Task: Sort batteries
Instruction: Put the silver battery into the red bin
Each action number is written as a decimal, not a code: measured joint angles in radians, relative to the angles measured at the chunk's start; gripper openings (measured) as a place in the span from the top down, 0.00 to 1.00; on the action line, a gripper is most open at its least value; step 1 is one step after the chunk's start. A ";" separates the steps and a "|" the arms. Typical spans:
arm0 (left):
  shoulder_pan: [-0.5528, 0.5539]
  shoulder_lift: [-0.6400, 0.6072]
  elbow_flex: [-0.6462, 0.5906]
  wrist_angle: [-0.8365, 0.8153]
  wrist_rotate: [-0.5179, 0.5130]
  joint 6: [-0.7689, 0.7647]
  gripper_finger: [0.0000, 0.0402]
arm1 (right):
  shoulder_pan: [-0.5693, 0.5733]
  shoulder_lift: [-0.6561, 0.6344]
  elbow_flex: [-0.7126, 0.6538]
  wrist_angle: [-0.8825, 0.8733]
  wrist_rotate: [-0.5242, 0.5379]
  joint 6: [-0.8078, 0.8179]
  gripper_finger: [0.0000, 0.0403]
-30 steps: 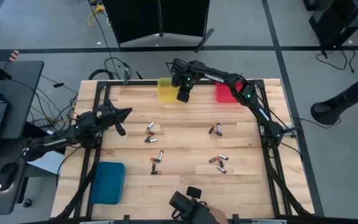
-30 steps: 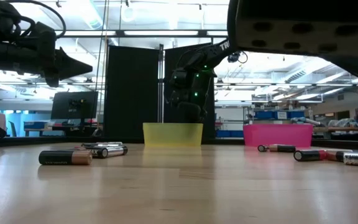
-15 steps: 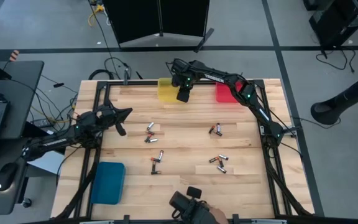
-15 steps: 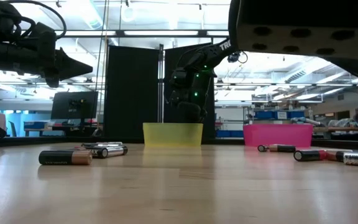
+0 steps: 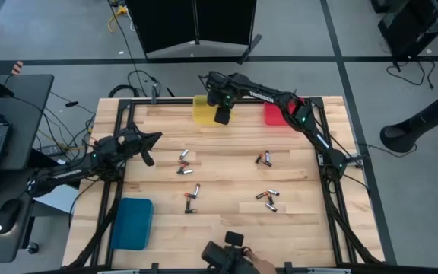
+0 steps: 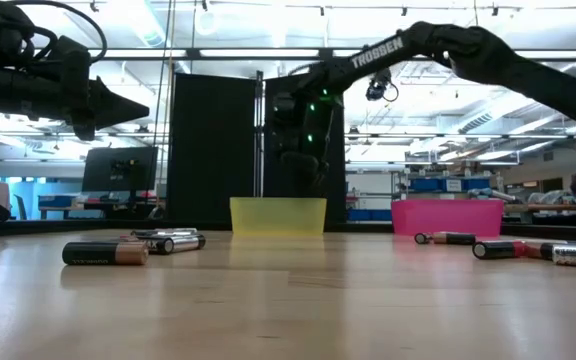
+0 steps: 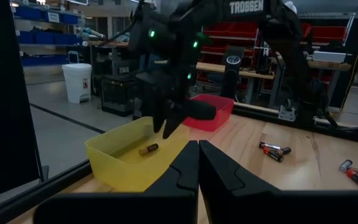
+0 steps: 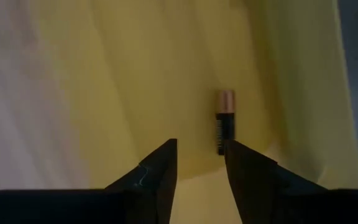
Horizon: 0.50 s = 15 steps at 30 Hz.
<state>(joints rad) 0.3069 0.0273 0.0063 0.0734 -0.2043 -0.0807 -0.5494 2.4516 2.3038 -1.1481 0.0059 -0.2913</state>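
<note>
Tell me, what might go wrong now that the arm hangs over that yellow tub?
The right pincer is open low over the yellow bin, where one battery lies; pulling away carelessly could catch the bin's wall and shift it. Loose batteries on the table are round and could roll if nudged.

The right gripper (image 6: 303,180) hangs over the yellow bin (image 6: 278,216), its fingers just above the rim. A pink bin (image 6: 446,216) sits at 3 o'clock of the yellow one. Batteries (image 6: 105,253) lie on the wooden table (image 6: 288,310) at 9 o'clock, more batteries (image 6: 513,249) at 3 o'clock. The left gripper (image 6: 108,100) hovers to the left.
</note>
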 joint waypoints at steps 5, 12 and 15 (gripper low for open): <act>0.000 0.000 0.000 0.001 0.000 0.001 0.96 | 0.033 -0.056 0.026 -0.011 -0.008 -0.022 0.78; 0.000 0.000 0.003 -0.036 0.008 -0.004 0.96 | 0.071 -0.123 -0.009 -0.043 -0.055 0.003 0.96; 0.000 0.000 0.012 -0.070 0.022 -0.019 0.96 | 0.096 -0.147 -0.081 -0.026 -0.059 0.020 0.97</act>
<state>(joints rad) 0.3069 0.0277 0.0181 0.0030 -0.1828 -0.0999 -0.4538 2.3044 2.2227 -1.1746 -0.0530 -0.2709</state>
